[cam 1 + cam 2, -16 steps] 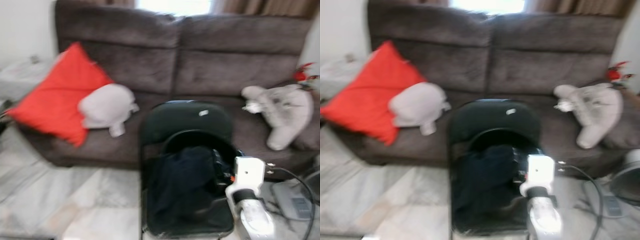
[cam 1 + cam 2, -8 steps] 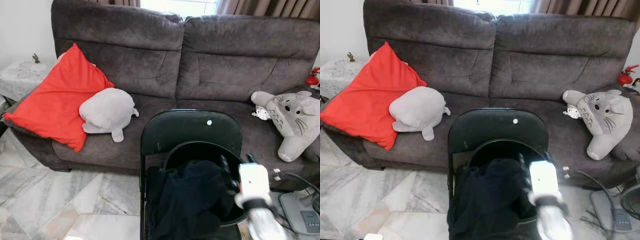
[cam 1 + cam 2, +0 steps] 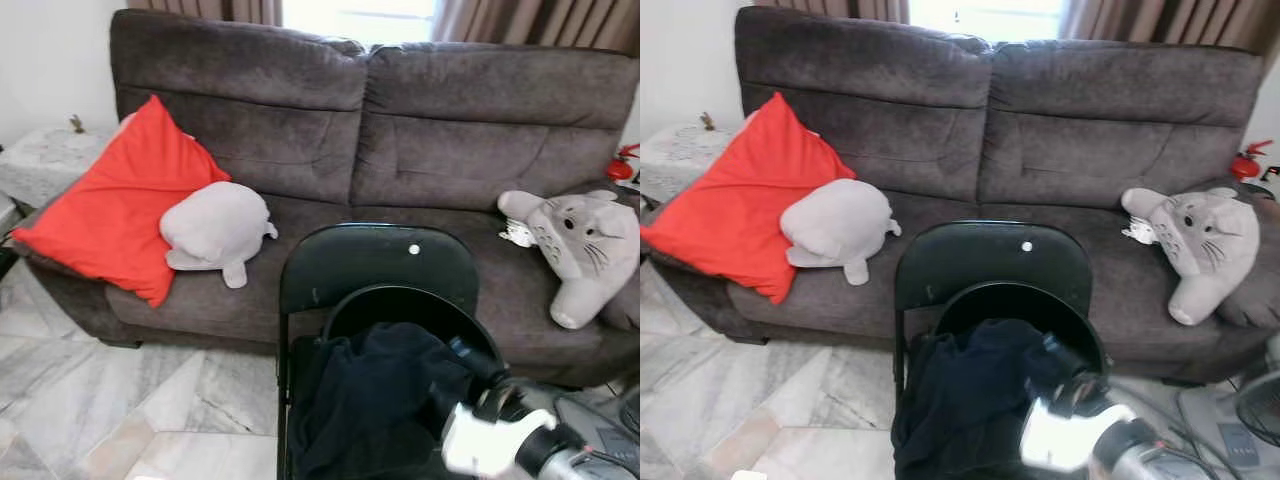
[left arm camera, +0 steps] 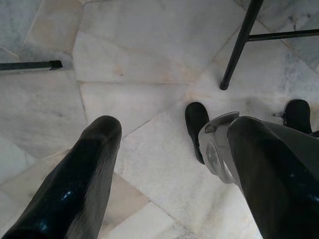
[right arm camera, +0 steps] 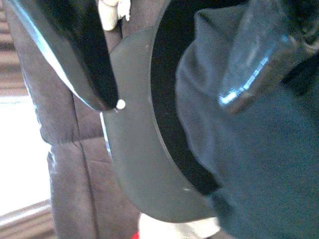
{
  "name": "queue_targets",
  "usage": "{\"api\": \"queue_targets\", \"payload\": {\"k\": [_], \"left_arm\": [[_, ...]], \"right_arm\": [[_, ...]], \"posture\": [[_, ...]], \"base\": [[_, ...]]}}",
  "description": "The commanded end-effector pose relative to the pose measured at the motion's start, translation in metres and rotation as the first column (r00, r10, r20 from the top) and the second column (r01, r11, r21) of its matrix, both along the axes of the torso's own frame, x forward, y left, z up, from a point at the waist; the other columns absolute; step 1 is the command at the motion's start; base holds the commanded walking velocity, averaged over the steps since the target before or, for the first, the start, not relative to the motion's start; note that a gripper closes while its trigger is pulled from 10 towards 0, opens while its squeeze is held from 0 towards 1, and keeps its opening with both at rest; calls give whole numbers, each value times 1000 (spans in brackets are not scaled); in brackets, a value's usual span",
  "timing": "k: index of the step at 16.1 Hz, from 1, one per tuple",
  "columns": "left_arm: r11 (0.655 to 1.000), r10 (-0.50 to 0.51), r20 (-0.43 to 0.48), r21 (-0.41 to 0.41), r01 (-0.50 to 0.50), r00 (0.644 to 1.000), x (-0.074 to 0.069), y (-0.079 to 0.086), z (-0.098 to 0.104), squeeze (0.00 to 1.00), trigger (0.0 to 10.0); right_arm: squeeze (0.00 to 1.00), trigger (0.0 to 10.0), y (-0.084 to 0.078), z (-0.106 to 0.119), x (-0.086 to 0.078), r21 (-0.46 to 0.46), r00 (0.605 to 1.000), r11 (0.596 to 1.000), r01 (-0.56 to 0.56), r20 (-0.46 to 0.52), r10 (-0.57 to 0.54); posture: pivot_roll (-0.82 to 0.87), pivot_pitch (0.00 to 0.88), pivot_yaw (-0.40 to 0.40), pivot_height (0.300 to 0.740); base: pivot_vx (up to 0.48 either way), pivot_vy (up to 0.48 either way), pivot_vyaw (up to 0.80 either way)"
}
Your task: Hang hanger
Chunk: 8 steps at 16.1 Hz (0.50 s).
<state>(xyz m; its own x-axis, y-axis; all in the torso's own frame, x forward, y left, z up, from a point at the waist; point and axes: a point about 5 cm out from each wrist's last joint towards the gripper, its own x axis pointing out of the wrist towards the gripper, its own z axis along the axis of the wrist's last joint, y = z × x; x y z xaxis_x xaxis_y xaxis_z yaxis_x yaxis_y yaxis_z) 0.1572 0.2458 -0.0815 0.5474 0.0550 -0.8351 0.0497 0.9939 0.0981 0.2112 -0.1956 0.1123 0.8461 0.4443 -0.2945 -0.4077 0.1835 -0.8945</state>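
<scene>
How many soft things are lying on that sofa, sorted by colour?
Red cushion: 1
Grey plush toys: 2, a rounded one beside the cushion and a cat-like one at the other end
Total: 3

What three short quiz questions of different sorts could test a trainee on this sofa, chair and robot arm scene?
1. True or false: the dark garment lies in a black basket on the black chair.
2. Which lies beside the red cushion on the sofa? A: grey plush, B: book, C: shoe.
3. Fill in: the right gripper is open, over the ____.

Key: 1 true. 2 A, the grey plush. 3 garment. The left gripper hangs open above the floor.
</scene>
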Motion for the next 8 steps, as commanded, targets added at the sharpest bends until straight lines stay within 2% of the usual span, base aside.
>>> {"api": "queue_targets", "payload": {"k": [1, 2, 3, 4, 8], "left_arm": [[1000, -19, -26, 7, 19, 999, -4, 0, -2, 0, 10000], [1000, -16, -25, 8, 16, 1000, -5, 0, -2, 0, 10000], [1000, -11, -23, 7, 11, 1000, -5, 0, -2, 0, 10000], [1000, -9, -23, 8, 9, 1000, -5, 1, -2, 0, 10000], [1000, -9, -28, 9, 9, 1000, -6, 1, -2, 0, 10000]], "right_arm": [[0, 10000, 6, -2, -3, -28, 996, 996, -85, -36, 84], [0, 10000, 9, -5, -6, -60, 984, 983, -172, -61, 169], [0, 10000, 12, -7, -10, -49, 973, 976, -213, -100, 207], [0, 10000, 14, -15, -18, -67, 951, 961, -269, -179, 253], [0, 10000, 5, -41, -39, -128, 868, 913, -388, -384, 316]], "posture": [[-137, 42, -16, 740], [-128, 35, -22, 740], [-128, 35, -22, 740], [-127, 32, -24, 740], [-128, 38, -26, 740]], "base": [[0, 0, 0], [0, 0, 0], [0, 0, 0], [0, 0, 0], [0, 0, 0]]}}
